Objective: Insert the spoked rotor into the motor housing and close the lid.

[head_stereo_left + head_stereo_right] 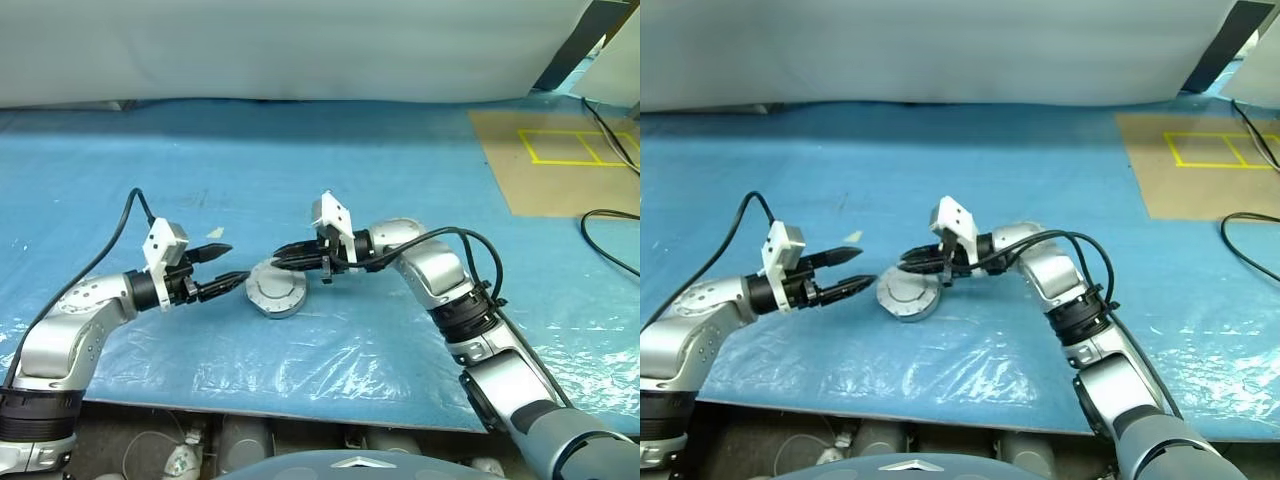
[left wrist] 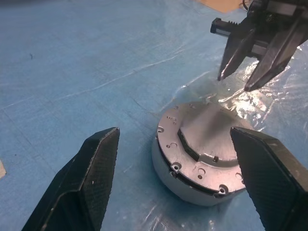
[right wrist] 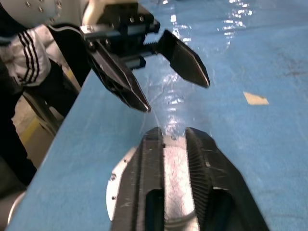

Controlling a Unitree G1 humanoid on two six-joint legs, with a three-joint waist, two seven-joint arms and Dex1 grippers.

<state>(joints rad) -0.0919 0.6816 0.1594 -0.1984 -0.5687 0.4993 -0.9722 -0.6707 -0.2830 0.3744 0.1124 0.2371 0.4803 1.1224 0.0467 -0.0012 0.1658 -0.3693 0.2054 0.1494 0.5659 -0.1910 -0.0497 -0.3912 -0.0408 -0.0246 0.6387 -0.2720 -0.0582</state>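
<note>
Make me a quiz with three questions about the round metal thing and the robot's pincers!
1. Where is the motor housing?
A. on the blue sheet, between the two pincers
B. on the brown board
C. held up in the air

2. What colour is the lid on top?
A. red
B. grey-silver
C. green

3. How is the left pincer?
A. shut on the lid
B. wide open, holding nothing
C. holding a spoon

Answers: 1 A, it sits on the sheet with the left pincer on one side and the right pincer over its other edge. 2 B, the top is grey metal. 3 B, its fingers stand far apart.
</note>
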